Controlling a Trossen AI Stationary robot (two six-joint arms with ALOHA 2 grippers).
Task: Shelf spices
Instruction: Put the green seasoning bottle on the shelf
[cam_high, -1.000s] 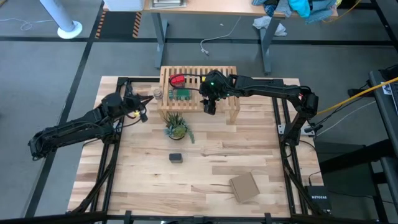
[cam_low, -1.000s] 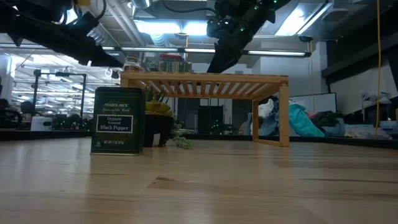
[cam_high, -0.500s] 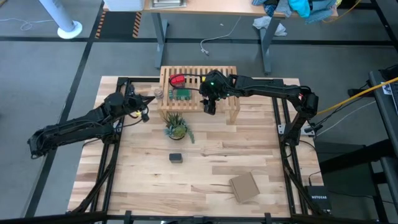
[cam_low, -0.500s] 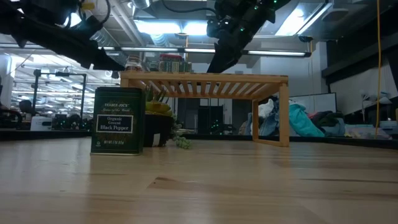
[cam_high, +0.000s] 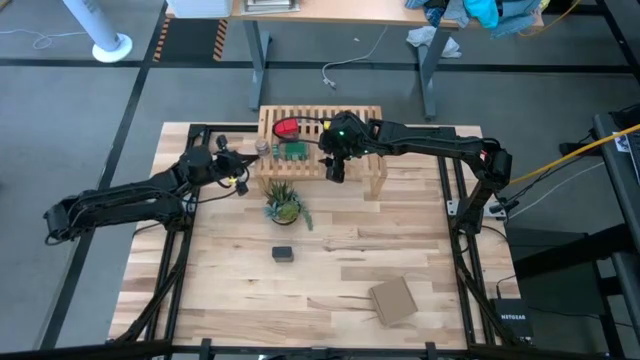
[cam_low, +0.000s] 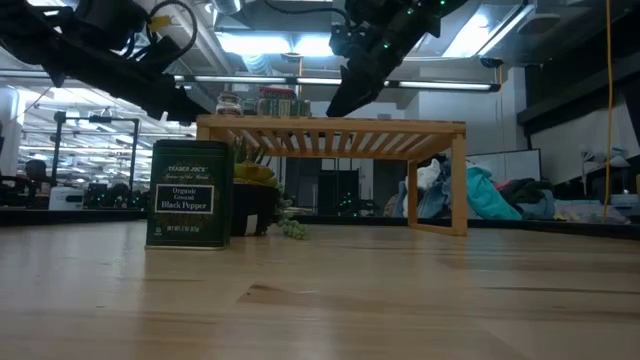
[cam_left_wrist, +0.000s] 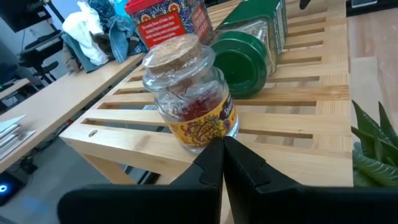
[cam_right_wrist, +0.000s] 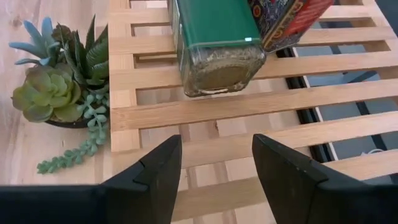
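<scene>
The light-wood slatted shelf (cam_high: 355, 125) stands at the table's far middle. On it the red tin (cam_high: 285, 128) stands upright, the green-capped jar (cam_high: 293, 151) lies on its side, and the tiny clear jar (cam_left_wrist: 189, 99) with a cork lid stands upright at the shelf's left near corner. The dark tin (cam_high: 283, 253) stands on the table in front of the shelf, and it shows in the low view (cam_low: 190, 193). My left gripper (cam_left_wrist: 222, 152) is shut, level, at the tiny jar's base. My right gripper (cam_right_wrist: 214, 168) is open over the shelf's slats, right of the green-capped jar, touching nothing. My left gripper's shut fingertips (cam_left_wrist: 214, 149) are against the tiny jar's lower wall (cam_left_wrist: 208, 138), on its side toward the table's left. The fingers come level from the table's left near side. The jar stands upright on the shelf's slats.
A small potted plant (cam_high: 284, 205) stands on the table just in front of the shelf's left part, beside my left gripper. A flat brown cardboard piece (cam_high: 392, 300) lies at the near right. A person's workshop room shows behind the table.
My left gripper has gone toward the table's right edge, up to the shelf's left end, staying shut. The tiny jar has slid a little to the right, farther onto the shelf, and has stayed upright.
</scene>
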